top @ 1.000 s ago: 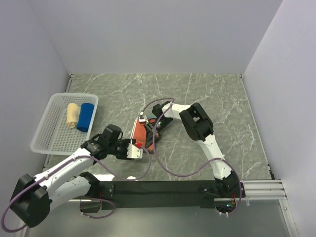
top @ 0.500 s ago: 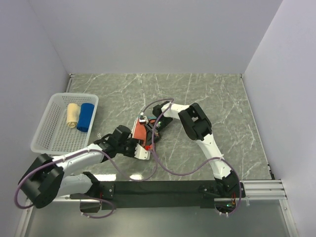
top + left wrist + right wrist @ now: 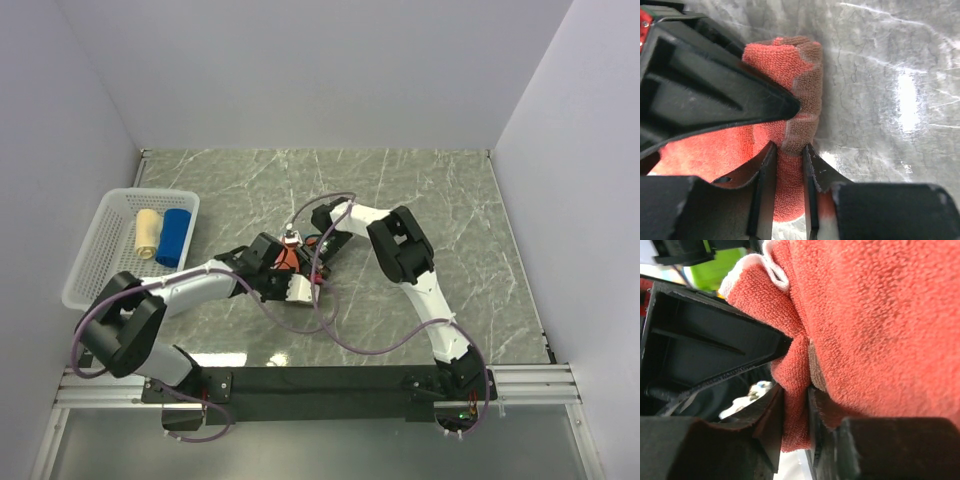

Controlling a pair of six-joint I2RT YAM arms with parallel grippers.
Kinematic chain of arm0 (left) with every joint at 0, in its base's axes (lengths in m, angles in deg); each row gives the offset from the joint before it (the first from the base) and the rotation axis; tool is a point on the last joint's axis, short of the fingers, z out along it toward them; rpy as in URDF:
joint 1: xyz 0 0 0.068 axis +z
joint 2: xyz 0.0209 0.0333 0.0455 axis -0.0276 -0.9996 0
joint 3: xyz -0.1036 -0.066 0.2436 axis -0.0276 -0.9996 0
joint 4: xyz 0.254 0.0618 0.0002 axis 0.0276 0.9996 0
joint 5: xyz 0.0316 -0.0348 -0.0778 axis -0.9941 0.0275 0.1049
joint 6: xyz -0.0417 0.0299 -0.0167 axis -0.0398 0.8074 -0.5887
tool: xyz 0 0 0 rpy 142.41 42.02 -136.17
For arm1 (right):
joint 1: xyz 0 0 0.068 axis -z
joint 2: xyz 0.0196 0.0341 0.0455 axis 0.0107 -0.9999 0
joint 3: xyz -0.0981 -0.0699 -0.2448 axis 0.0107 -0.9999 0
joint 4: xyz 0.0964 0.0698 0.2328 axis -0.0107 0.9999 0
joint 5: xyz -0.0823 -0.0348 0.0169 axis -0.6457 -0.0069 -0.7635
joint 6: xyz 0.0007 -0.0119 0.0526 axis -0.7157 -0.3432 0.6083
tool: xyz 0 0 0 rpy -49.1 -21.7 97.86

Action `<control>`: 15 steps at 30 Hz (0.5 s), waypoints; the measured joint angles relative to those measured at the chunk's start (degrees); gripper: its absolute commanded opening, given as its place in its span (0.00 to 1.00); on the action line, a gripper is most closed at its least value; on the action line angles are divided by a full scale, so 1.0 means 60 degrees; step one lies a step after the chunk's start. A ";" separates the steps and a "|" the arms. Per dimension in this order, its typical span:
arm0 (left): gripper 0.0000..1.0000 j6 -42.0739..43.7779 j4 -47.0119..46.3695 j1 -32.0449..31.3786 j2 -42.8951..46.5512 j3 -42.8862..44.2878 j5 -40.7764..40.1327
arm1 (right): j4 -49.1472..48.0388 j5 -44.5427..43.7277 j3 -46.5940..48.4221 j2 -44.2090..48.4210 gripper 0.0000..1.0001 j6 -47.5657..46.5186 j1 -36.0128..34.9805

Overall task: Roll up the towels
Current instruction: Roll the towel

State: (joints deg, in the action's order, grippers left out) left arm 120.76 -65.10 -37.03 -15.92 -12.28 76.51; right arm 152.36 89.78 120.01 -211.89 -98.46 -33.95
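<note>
Two grippers meet at one rust-orange towel point(image 3: 285, 258) near the middle of the frame, on the marble table point(image 3: 450, 200). The left gripper point(image 3: 790, 127) has its jaws closed on a folded edge of the cloth. The right gripper point(image 3: 792, 367) has cloth between its jaws, but I cannot tell if it squeezes or only touches. If one side holds loosely, the roll may open or go crooked, and the claws are so close that they may collide. At upper left, a beige towel point(image 3: 147, 235) and a blue towel point(image 3: 176, 237) lie rolled in the white basket point(image 3: 150, 192).
</note>
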 measured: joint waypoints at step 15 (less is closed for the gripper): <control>0.01 -0.0678 0.3625 0.0969 -0.2743 0.3373 0.2047 | -0.1191 -0.2357 -0.0375 0.2095 0.41 0.0663 0.3107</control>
State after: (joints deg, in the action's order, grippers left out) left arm 116.70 -43.35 -31.21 -32.38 7.96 88.80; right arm 145.21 75.63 117.76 -199.32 -94.48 -15.31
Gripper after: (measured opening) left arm 0.264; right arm 0.415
